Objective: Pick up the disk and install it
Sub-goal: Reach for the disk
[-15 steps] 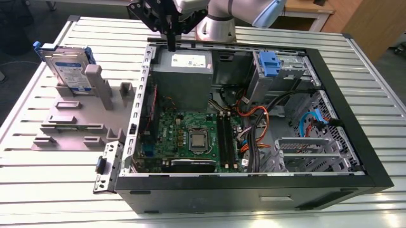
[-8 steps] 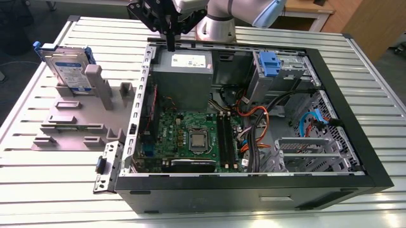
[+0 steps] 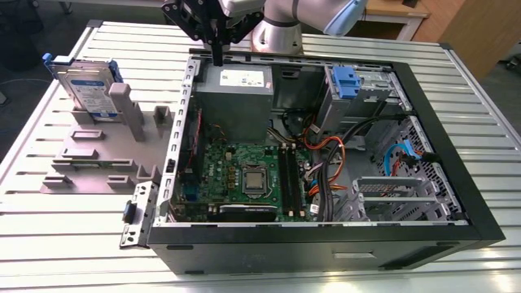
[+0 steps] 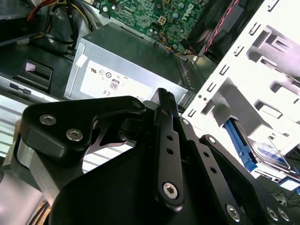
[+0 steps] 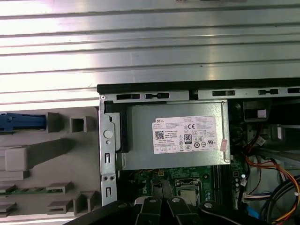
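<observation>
Disk [image 3: 88,85] is held upright in the grey fixture [image 3: 97,155] on the worktop [image 3: 49,244], beside the open case [image 3: 326,247] | fingers [image 3: 218,52] are seen pressed together, empty, above the power supply [image 3: 236,91] housed inside

Bright, even light, seemingly from overhead — the ribbed metal table [image 5: 140,42] glares almost white in the first wrist view, and a perforated metal panel [image 4: 262,61] is washed out in the second wrist view. Inside the computer case [image 3: 309,250] soft shadows pool — the black gripper [image 4: 164,98] reads dark.
</observation>
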Robot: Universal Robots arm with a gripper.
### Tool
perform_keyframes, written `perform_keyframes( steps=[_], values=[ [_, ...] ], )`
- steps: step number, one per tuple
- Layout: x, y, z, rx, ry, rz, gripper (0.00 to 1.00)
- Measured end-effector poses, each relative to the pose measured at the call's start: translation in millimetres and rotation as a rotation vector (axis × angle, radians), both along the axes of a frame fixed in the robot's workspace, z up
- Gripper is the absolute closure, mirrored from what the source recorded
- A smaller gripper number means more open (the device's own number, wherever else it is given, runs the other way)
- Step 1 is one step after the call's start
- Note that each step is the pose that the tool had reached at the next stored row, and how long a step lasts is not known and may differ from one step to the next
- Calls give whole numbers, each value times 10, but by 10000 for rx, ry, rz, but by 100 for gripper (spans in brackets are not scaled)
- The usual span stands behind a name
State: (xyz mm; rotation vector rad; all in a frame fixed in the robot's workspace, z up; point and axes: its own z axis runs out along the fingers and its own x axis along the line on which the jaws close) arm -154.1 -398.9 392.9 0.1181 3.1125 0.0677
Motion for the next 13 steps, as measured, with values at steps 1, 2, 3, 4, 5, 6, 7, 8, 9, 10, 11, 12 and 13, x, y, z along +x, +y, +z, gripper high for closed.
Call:
perform_keyframes(
  steps=[1,2,3,4,5,6,7,8,9,10,11,12,13],
  values=[
    [-2,1,0,0,0,1,89],
    [-6,2,0,0,0,0,89],
    [-9,3,0,0,0,1,89],
    [-12,5,0,0,0,1,89],
    [-14,6,0,0,0,1,89],
    [-16,6,0,-1,0,2,89],
    [-23,6,0,0,0,1,89],
    [-33,6,0,0,0,1,89],
    [-34,6,0,0,1,1,89],
    [-35,6,0,0,0,1,89],
    [-37,6,-1,0,0,1,89],
    [-39,6,-1,0,0,0,89],
    [-42,6,0,-1,0,0,89]
  ],
)
